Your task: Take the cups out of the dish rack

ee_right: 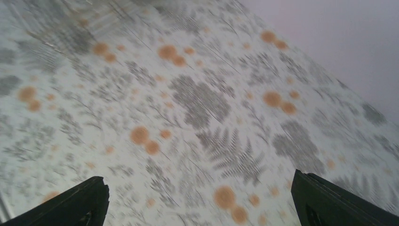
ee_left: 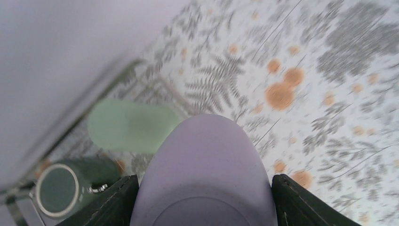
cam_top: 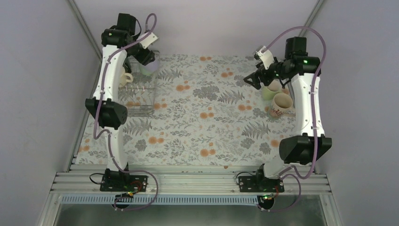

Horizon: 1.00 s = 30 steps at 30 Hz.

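Note:
The dish rack (cam_top: 139, 96) stands at the table's far left. My left gripper (cam_top: 147, 60) is shut on the lilac tumbler (cam_top: 150, 68) at the rack's far right corner. In the left wrist view the lilac tumbler (ee_left: 204, 169) fills the gap between both fingers (ee_left: 113, 207). The mint-green tumbler (ee_left: 129, 125) lies on its side beyond it, with the dark green-black mug (ee_left: 66, 186) to its left. The cream-yellow mug (cam_top: 126, 77) sits in the rack by the left arm. My right gripper (cam_top: 251, 79) is open and empty beside the pale yellow-green cup (cam_top: 270, 90) and the beige patterned mug (cam_top: 281, 104).
A fern-and-orange-flower tablecloth (cam_top: 207, 117) covers the table. Grey walls close in the far, left and right sides. The right wrist view shows only tablecloth (ee_right: 197, 103) between the spread fingers (ee_right: 70, 205). Both wrist views are blurred.

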Each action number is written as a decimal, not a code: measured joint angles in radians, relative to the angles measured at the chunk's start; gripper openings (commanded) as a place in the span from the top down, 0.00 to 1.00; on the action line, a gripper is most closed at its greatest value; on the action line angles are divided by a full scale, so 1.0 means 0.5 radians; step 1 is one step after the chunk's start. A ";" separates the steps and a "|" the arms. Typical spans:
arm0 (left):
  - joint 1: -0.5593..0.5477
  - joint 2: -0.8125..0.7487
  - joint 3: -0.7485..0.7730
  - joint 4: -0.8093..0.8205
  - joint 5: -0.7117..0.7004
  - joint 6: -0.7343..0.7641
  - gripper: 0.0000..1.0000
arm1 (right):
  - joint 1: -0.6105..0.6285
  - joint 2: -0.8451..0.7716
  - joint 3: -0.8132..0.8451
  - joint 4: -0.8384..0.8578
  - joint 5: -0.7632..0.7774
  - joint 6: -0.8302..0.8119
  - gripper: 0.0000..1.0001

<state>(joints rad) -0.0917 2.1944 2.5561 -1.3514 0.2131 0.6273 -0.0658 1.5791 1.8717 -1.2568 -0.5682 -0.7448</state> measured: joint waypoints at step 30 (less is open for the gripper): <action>-1.146 -0.144 0.328 0.201 0.075 -0.233 0.34 | 0.078 0.916 0.305 0.027 -1.846 0.343 0.00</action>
<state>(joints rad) -0.6647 2.1223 2.7201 -1.2507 0.2504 0.5110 -0.0269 2.0373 2.0243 -1.2430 -1.4914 -0.5735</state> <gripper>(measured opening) 0.660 0.995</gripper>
